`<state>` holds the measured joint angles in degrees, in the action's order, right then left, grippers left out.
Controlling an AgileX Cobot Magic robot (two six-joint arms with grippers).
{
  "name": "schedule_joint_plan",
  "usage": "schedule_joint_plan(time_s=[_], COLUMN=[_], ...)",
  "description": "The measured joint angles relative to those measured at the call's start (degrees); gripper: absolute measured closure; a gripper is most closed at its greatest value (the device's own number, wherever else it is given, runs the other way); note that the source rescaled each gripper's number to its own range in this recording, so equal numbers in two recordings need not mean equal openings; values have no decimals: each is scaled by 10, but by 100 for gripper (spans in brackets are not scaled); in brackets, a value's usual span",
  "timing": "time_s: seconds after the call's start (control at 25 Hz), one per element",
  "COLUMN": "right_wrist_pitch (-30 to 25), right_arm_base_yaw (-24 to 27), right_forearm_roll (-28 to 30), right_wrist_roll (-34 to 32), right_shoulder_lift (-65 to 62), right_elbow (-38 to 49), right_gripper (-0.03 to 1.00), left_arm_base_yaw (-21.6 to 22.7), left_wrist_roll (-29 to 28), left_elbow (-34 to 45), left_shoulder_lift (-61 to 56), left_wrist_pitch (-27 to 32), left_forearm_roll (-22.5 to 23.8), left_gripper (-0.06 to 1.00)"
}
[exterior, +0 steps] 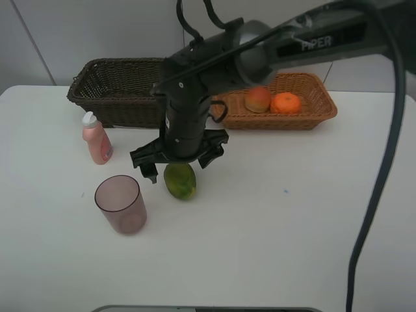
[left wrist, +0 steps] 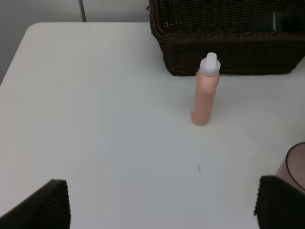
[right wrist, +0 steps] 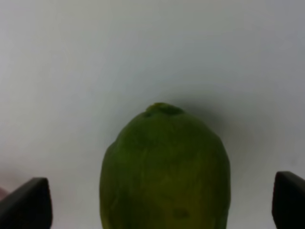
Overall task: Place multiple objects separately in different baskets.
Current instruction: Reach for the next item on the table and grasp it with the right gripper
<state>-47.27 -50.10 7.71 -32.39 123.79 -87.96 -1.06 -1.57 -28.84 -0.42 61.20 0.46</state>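
Observation:
A green oval fruit point(exterior: 180, 181) lies on the white table point(exterior: 279, 221). My right gripper point(exterior: 180, 162) hangs open just above it, one finger on each side; the right wrist view shows the fruit point(right wrist: 164, 167) between the spread fingers point(right wrist: 24, 205). A pink white-capped bottle point(exterior: 96, 138) stands left of it and a mauve cup point(exterior: 120, 203) stands in front. An orange point(exterior: 286, 103) and a red-orange fruit point(exterior: 258, 99) lie in the light basket point(exterior: 318, 114). My left gripper point(left wrist: 162, 205) is open and empty, facing the bottle point(left wrist: 206, 95). The dark green bottle is out of view.
The dark brown basket point(exterior: 110, 91) stands at the back left, just behind the pink bottle; it also shows in the left wrist view point(left wrist: 228, 52). The cup's edge point(left wrist: 295, 162) shows by one left finger. The right arm point(exterior: 312, 39) reaches across from the upper right.

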Motion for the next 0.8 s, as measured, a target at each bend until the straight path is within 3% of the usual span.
schedule_joint_plan(time_s=[0.72, 0.8], right_wrist_pitch=[8, 8], right_arm_base_yaw=[0, 0], right_forearm_roll=[-10, -14], right_wrist_roll=[0, 0], right_shoulder_lift=[33, 36], right_elbow=[0, 0], right_gripper=[2, 7], left_arm_base_yaw=[0, 0], left_wrist_roll=[0, 0], left_elbow=[0, 0], left_shoulder_lift=[0, 0], left_wrist_pitch=[0, 0], left_forearm_roll=[0, 0], left_gripper=[-5, -5])
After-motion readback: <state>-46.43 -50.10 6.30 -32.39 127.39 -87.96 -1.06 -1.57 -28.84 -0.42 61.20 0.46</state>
